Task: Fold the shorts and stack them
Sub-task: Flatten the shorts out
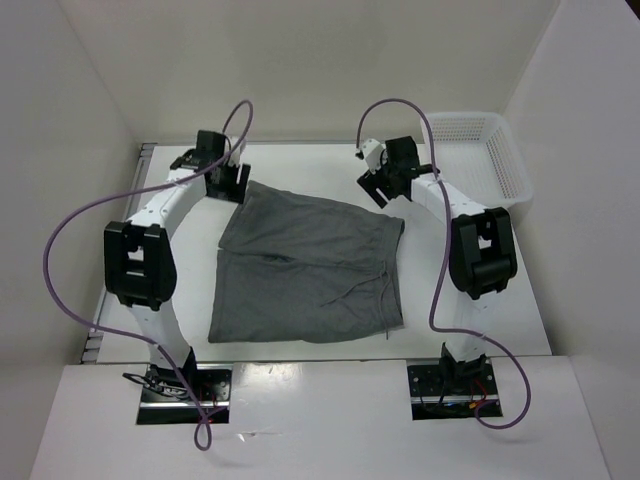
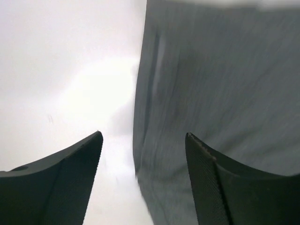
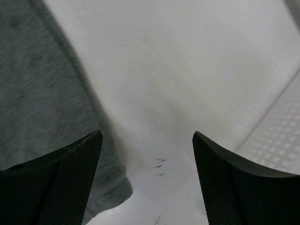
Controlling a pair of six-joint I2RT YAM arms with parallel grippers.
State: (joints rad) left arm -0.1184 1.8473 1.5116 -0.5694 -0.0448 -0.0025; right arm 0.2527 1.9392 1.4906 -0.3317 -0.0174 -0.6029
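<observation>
Top: shorts point(image 1: 305, 265) lie flat mid-table point(image 1: 300, 165). Left gripper point(image 1: 230, 182) sits at the far-left corner, right gripper point(image 1: 383, 182) just past the far-right one. Prob. both set to take the far edge for a fold. Basket point(image 1: 487, 150) far right, apart from the cloth.

L wrist: left gripper point(image 2: 143, 136) fingers apart, straddling the shorts point(image 2: 211, 84) edge, nothing pinched.

R wrist: right gripper point(image 3: 146, 133) fingers apart over bare table. Shorts point(image 3: 37, 84) corner is beside the left finger, ungripped.

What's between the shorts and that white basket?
Just bare white table, seen in the right wrist view between shorts and basket.
</observation>
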